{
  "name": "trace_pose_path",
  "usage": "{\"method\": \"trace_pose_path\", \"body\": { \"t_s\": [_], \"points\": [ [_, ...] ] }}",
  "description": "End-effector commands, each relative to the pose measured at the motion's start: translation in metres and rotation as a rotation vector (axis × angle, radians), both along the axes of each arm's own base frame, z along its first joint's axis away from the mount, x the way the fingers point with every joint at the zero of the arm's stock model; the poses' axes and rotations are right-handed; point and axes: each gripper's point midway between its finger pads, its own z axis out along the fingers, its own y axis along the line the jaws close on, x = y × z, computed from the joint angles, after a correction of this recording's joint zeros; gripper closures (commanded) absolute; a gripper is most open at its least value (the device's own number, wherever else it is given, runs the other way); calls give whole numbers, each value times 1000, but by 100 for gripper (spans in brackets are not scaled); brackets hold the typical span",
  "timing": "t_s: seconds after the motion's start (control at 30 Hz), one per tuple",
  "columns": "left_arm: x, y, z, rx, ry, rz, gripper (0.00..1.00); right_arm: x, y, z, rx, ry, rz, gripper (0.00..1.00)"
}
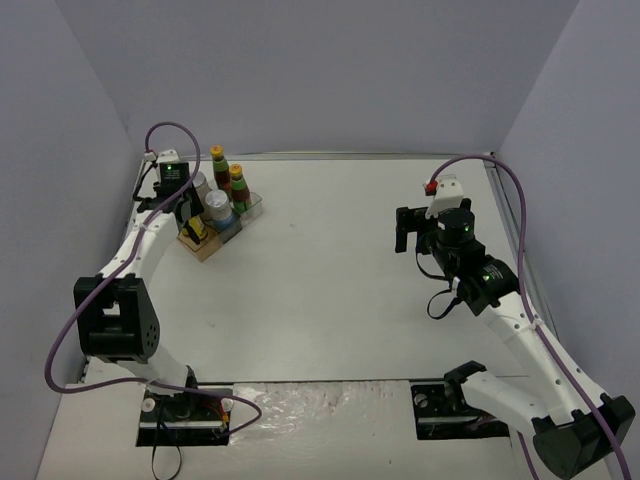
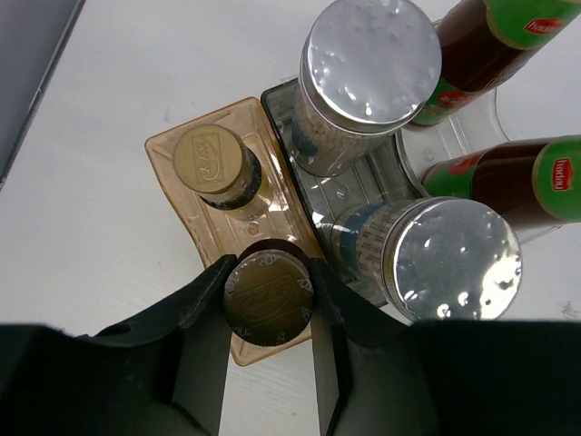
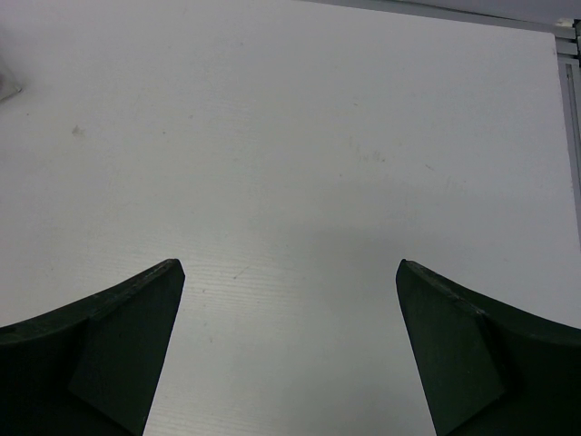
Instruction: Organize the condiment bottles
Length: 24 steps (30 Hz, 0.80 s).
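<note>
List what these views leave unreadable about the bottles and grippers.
Left wrist: whether the left gripper truly squeezes the brown-capped bottle between its fingers.
Left wrist: the caps of both sauce bottles, cut off by the frame edge.
Top external: the gripper hides part of the amber tray; bottle print is too small.

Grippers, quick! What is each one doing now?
Left gripper: closed on a brown-capped bottle.
Right gripper: open, holding nothing.
</note>
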Motion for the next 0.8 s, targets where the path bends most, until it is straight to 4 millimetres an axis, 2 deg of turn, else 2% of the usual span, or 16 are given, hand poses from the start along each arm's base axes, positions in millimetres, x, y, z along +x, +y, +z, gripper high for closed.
{"method": "trace_pose_path", "body": {
  "t_s": [0.0, 0.2, 0.4, 0.53, 0.63, 0.73, 0.77],
  "points": [
    [22, 0, 14, -26, -110, 11, 91, 5, 1, 11, 16, -46, 4, 0],
    [16, 0, 3, -25, -87, 18, 76, 4, 1, 10, 24, -45, 4, 0],
    [7, 0, 12, -25, -94, 16, 47, 3, 0, 13, 31, -52, -2, 0],
    [-6, -4, 29, -35, -109, 2, 33, 2, 0, 20, 46, -69, -6, 0],
    [-18, -8, 49, -56, -143, -14, 21, 1, -1, 30, 57, -93, -13, 0],
    [-37, -13, 72, -67, -173, -41, 11, 0, -8, 45, 63, -131, -43, 0],
    [-46, -13, 85, -63, -194, -57, 8, 0, -10, 52, 68, -147, -55, 0]
  ]
}}
